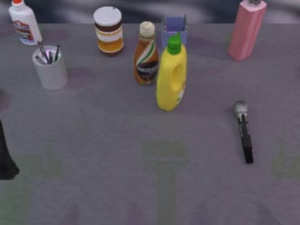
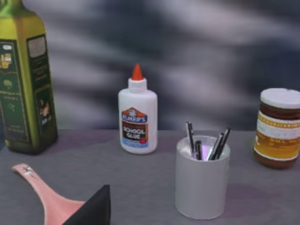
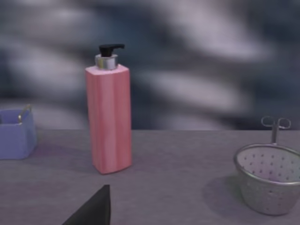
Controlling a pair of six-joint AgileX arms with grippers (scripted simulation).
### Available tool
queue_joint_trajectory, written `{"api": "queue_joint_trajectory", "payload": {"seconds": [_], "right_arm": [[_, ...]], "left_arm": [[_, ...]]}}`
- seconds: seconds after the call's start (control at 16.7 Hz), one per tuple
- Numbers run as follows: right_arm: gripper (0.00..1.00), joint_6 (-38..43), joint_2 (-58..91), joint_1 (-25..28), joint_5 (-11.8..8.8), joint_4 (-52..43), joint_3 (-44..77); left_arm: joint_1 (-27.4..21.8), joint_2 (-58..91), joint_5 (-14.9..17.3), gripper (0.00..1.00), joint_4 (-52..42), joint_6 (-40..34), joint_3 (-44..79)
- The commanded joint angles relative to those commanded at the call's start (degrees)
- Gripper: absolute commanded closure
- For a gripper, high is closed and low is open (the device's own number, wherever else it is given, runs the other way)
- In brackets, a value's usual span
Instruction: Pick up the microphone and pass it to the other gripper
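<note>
- Top view: the microphone [image 1: 243,131] lies flat on the grey table [image 1: 103,154] toward the right side, its silver mesh head pointing to the far edge and its black handle running back toward the near edge. Nothing touches it.
- Top view, far half of the table: a yellow jug [image 1: 171,75] with a green cap stands near the middle, just beside a brown sauce bottle [image 1: 146,54] on its left; a small blue box [image 1: 174,26] sits behind them. Further left stand a brown jar [image 1: 108,31] with a white lid, a white cup [image 1: 49,68] of dark pens and a white glue bottle [image 1: 25,22] in the far-left corner. A pink pump bottle [image 1: 247,28] stands at the far right.
- Top view, left edge: a dark piece of the left arm [image 1: 6,159] shows — well apart from the microphone. The right arm is out of this view.
- Left wrist view: the glue bottle [image 2: 137,115], the cup of pens [image 2: 202,178] and the jar [image 2: 278,128] stand on the table, with a tall green bottle [image 2: 27,77] and a pink spoon-like handle [image 2: 44,194] nearby. Only a black tip of the left gripper [image 2: 93,211] shows; whether its fingers are apart or together cannot be told.
- Right wrist view: the pink pump bottle [image 3: 108,110], the blue box [image 3: 16,134] and a metal strainer [image 3: 269,178] are seen. A black tip of the right gripper [image 3: 93,211] shows — finger state cannot be told.
</note>
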Motion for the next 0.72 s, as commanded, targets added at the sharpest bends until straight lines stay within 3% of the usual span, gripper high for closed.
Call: {"api": "queue_joint_trajectory", "payload": {"seconds": [0.36, 0.72], "right_arm": [[0.0, 1.3, 5.96, 1.78, 0.25, -4.36, 4.81], [0.0, 7.1, 32.33, 7.42, 1.9, -18.88, 23.82]], "left_arm": [[0.0, 0.0, 0.0, 0.0, 0.0, 0.0, 0.0], [0.0, 0.0, 0.0, 0.0, 0.0, 0.0, 0.0]]}}
